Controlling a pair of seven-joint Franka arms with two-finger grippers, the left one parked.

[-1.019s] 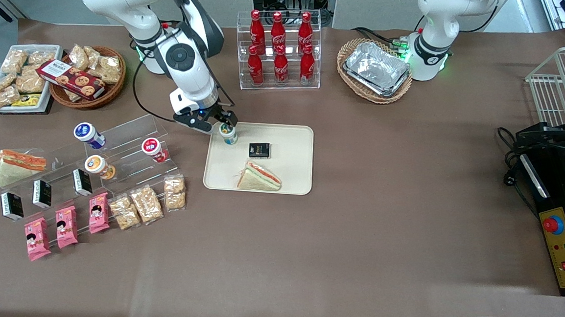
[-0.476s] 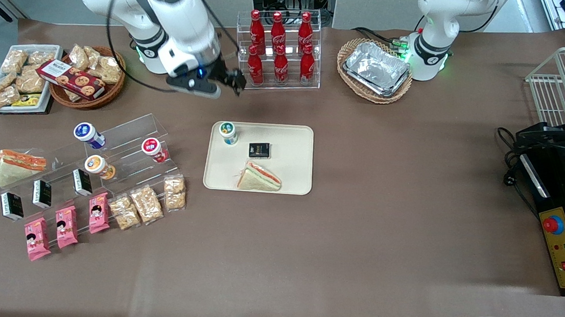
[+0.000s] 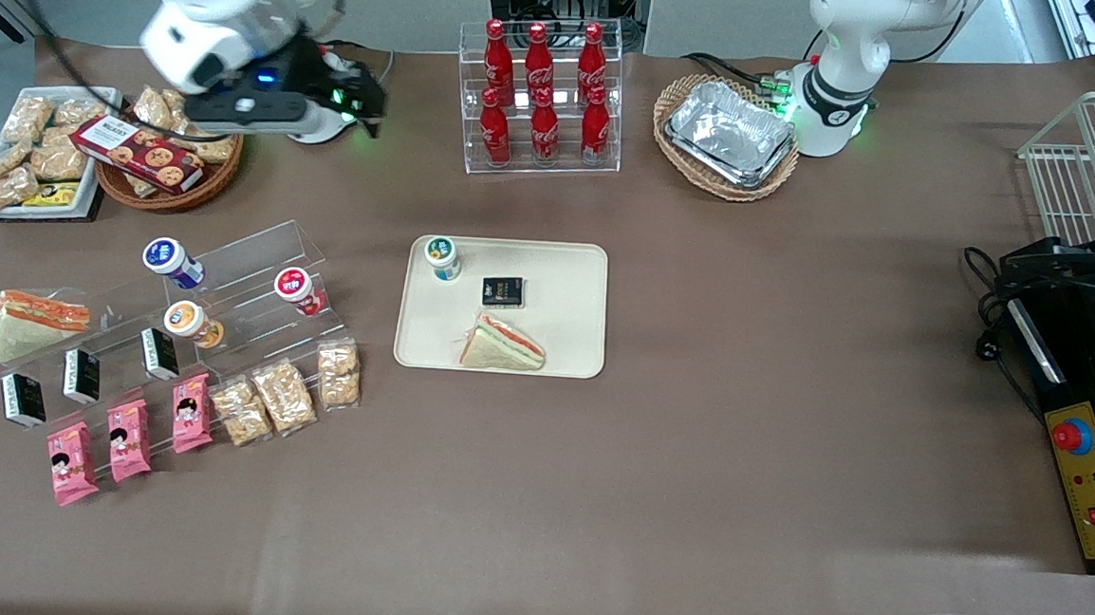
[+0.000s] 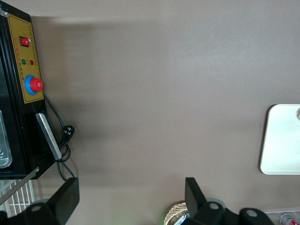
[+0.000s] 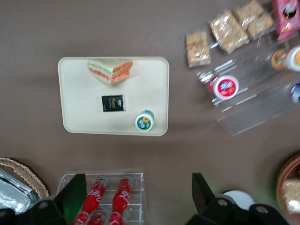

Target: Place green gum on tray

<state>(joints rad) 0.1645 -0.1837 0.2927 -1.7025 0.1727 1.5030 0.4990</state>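
The green gum [image 3: 442, 256], a small bottle with a white and green lid, stands upright on the beige tray [image 3: 565, 337], in the corner farthest from the front camera, toward the working arm's end. It also shows in the right wrist view [image 5: 145, 121], on the tray [image 5: 79, 93]. My gripper [image 3: 362, 106] is open and empty, raised high above the table near the working arm's base, farther from the front camera than the tray. Its fingers [image 5: 75, 190] stand wide apart. The tray's edge shows in the left wrist view [image 4: 281, 140].
A sandwich [image 3: 503, 343] and a black packet [image 3: 502, 290] also lie on the tray. A rack of red cola bottles [image 3: 539, 98] stands beside the gripper. An acrylic shelf holds a blue-lidded bottle [image 3: 170, 261] and a red-lidded bottle [image 3: 297, 287]. A snack basket [image 3: 172, 147] sits under the arm.
The gripper has let go of the green gum on the tray, risen and pulled away toward the working arm's base. The gum stays upright where it was set.
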